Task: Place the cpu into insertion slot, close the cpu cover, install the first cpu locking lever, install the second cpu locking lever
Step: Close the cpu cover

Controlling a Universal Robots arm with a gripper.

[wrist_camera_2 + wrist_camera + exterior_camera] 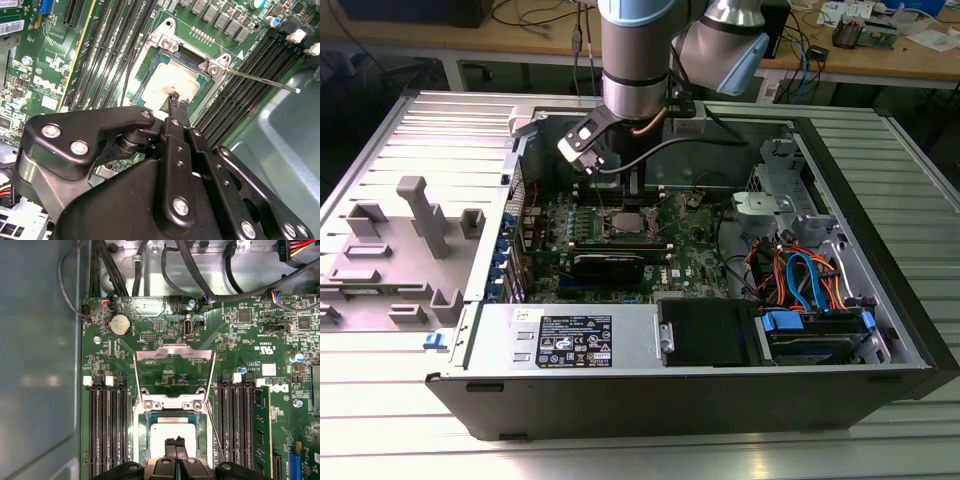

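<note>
1 of 4 steps looks done: cpu [160,432] lies in the socket, mid-board. Cpu cover [173,354] is flipped open, both locking levers [260,80] unlatched. Gripper [175,441] sits just over cpu, fingers nearly together, holding nothing.

Exterior view looks down from afar, arm [635,60] at twelve o'clock of the case [620,400] — both wrist views near, sharing the socket [167,44] [172,404].

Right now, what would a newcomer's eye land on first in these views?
In the exterior view, the arm reaches down into the open computer case. In both wrist views, the gripper is down at the cpu lying in its socket, with the cpu cover standing open.
</note>
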